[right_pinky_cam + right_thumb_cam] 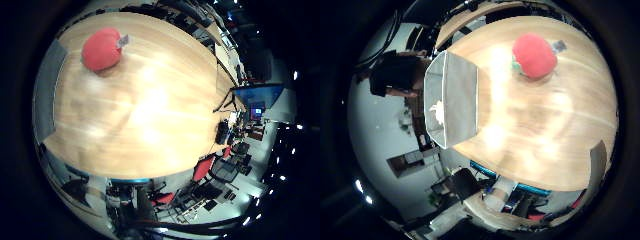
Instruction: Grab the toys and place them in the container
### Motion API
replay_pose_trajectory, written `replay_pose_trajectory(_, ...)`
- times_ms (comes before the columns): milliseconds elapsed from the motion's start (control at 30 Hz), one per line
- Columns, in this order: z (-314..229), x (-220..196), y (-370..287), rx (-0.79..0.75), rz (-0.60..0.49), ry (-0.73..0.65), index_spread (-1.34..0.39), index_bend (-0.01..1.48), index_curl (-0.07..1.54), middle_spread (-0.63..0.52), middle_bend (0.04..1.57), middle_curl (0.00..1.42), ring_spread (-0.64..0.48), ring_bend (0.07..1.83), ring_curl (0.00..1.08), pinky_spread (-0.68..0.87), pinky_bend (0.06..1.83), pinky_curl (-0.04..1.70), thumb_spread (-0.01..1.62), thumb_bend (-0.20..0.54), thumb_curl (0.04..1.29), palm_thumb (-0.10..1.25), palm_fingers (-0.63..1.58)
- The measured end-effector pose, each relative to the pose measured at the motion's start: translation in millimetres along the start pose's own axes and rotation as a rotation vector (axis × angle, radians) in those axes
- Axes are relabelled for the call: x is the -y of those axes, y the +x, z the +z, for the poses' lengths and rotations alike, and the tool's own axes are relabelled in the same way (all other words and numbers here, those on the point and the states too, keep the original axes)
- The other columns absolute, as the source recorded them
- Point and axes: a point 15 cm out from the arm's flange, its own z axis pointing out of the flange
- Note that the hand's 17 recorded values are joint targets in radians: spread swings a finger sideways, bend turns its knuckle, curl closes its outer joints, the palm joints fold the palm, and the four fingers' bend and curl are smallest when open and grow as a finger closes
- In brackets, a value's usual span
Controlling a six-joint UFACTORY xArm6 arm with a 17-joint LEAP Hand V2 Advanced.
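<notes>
A round red plush toy (102, 48) with a small grey tip lies on the light wooden table (150, 110). It fills only a small part of the little finger side view, so it lies some way from the palm. The thumb side view shows the same toy (534, 54) on the table, with a grey rectangular open container (455, 95) standing at the table's edge, away from the toy. A small pale thing lies inside the container.
The table's curved edge (520, 175) runs round below the toy. Beyond it stand red chairs (205, 168), a lit screen (262, 100) on a desk, and dark equipment (395, 70) beside the container.
</notes>
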Motion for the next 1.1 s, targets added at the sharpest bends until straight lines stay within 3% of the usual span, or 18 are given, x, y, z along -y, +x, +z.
replay_pose_trajectory(533, 70, 100, 22, -0.026, -0.008, 0.041, -0.43, 0.15, 0.25, -0.05, 0.20, 0.35, 0.03, 0.39, 0.25, 0.37, 0.47, 0.32, 0.92, -0.028, 0.30, 0.13, 0.16)
replay_pose_trajectory(1100, 125, 102, 32, 0.009, 0.011, -0.046, -0.42, 0.13, 0.22, -0.08, 0.22, 0.35, -0.08, 0.55, 0.29, 0.22, 0.66, 0.34, 0.92, -0.031, 0.30, 0.14, 0.23)
